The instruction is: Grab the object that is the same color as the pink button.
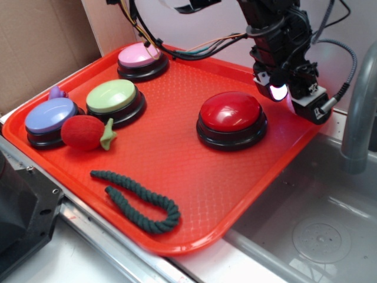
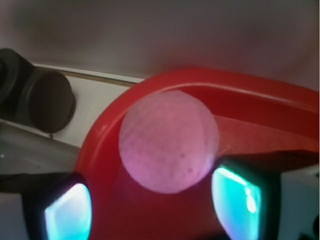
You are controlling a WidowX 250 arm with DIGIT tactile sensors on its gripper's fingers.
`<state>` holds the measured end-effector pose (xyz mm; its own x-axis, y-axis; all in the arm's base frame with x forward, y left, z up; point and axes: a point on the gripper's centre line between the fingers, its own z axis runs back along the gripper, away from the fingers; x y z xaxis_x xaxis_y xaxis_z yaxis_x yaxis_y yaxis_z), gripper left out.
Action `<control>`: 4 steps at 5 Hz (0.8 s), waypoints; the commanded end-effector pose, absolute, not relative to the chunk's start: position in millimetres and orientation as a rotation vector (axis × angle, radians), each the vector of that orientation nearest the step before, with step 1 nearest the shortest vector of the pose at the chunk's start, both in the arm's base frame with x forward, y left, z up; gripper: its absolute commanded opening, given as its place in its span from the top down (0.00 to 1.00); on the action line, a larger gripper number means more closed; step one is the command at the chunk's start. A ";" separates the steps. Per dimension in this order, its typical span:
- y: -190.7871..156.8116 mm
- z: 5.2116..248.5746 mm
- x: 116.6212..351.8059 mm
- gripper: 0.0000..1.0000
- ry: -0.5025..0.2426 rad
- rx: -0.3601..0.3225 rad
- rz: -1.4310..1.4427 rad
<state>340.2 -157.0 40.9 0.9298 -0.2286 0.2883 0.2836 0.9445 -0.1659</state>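
At the red tray's (image 1: 177, 153) far corner, end effector (image 2: 160, 200) (fingers apart) around pink ball (image 2: 169, 141).

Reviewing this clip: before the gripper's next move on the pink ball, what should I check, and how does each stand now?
1. Target colour: the pale pink ball matches the pink button. Ok.
2. Ball between the fingers: the wrist view shows it centred between the two lit pads. Ok.
3. Grip: whether the pads touch the ball. Not yet.
4. Gripper position: at the far right corner of the red tray, beside the red button. Ok.
5. Clear of the tray rim: the rim curves right behind the ball. Cannot tell.
6. Ball lifted off the tray floor. Not yet.
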 end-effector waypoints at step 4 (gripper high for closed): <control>-121.5 118.1 316.8 1.00 -0.418 -0.161 -0.085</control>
<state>313.5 -118.8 101.6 0.9345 -0.0577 0.3512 0.1079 0.9863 -0.1249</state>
